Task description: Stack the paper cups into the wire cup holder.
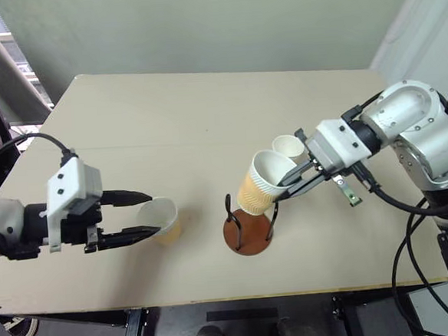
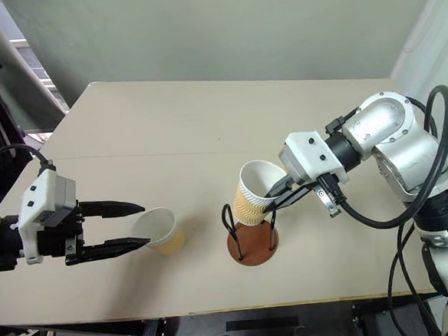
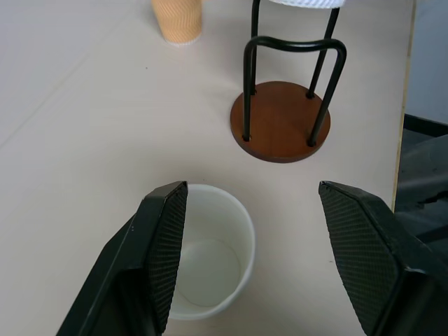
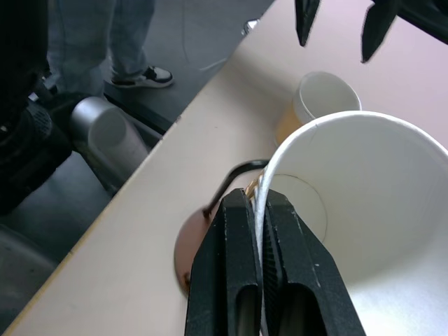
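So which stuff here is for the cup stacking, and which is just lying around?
For the job:
- paper cup pinched by the right end effector
- paper cup between the open left end effector's fingers
- paper cup standing behind
- wire cup holder

Just around:
- a person's shoe on the floor

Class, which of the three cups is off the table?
The cup pinched by its rim in the right gripper, tilted over the holder. The other two stand on the table.

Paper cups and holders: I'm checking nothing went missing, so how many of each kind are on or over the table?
Paper cups: 3 (one by the left gripper, one held over the holder, one standing behind it)
Wire cup holder: 1
Total: 4
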You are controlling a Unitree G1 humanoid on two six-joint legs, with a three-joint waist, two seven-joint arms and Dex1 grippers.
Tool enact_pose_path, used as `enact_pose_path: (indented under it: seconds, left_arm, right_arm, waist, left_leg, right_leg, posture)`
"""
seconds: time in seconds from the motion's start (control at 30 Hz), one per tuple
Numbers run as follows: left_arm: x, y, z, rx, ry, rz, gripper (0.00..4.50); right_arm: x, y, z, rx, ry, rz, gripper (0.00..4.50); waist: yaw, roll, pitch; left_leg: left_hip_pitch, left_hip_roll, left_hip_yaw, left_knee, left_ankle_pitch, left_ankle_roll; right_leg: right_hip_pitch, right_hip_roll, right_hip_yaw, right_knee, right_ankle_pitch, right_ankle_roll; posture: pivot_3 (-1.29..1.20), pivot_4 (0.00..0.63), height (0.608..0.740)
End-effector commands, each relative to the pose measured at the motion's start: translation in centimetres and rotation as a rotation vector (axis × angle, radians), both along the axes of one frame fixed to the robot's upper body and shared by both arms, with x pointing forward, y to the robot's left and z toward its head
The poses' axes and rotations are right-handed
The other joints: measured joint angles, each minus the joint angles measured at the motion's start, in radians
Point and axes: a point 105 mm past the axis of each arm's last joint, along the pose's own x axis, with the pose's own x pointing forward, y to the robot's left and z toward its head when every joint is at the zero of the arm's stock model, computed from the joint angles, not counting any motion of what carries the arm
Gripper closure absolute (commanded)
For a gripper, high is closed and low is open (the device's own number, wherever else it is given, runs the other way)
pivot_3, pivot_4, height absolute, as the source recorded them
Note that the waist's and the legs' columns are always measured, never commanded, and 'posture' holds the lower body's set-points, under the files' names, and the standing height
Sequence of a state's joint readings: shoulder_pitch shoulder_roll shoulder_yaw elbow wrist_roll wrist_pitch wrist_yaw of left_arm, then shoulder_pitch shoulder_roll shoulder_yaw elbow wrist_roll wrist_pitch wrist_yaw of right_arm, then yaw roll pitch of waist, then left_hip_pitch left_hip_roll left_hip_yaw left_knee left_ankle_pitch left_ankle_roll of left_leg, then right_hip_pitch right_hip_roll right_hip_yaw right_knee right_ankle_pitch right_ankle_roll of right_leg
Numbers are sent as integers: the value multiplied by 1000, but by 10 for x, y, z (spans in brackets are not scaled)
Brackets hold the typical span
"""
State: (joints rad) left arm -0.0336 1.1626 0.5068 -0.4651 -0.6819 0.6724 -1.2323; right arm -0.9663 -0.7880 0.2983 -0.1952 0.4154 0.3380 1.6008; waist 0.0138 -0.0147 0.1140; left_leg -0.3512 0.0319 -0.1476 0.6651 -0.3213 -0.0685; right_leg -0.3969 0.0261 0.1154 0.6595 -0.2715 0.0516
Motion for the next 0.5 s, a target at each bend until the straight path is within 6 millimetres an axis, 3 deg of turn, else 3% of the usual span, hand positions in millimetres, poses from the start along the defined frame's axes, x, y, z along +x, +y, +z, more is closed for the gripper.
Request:
enact_pose_path:
  seconds: [0.03,0.1,0.23,0.43,0.5]
  left_arm:
    - [-4,-2,10,10,-51,2,1284]
    - [-5,-2,10,11,-52,4,1284]
    - [-5,-2,10,12,-54,7,1284]
    - [-4,-3,10,10,-56,9,1284]
    - [-3,-2,11,10,-59,11,1284]
  right_arm:
    - [0,3,1,-7,-40,22,4471]
    - [-1,4,-1,-12,-36,31,4471]
    - [4,5,-6,-33,-50,22,3544]
    - [9,6,-7,-29,-67,1,1321]
    - [24,6,3,23,-86,-73,592]
  waist:
    - [0,0,0]
    - [-1,0,0]
    - [0,0,0]
    - [0,0,0]
    - [0,0,0]
  left_leg:
    - [0,0,0,0,0,0]
    - [0,0,0,0,0,0]
    - [0,0,1,0,0,-1]
    - [0,0,0,0,0,-1]
    - [0,0,0,0,0,-1]
  right_leg:
    - [0,0,0,0,0,0]
    - [0,0,0,0,0,0]
    - [0,0,0,0,0,0]
    - [0,-1,0,0,0,-1]
    - [0,-1,0,0,0,-1]
  posture:
    - [0,150,740]
    - [0,150,740]
    - [0,150,740]
    - [0,150,740]
    - [0,150,740]
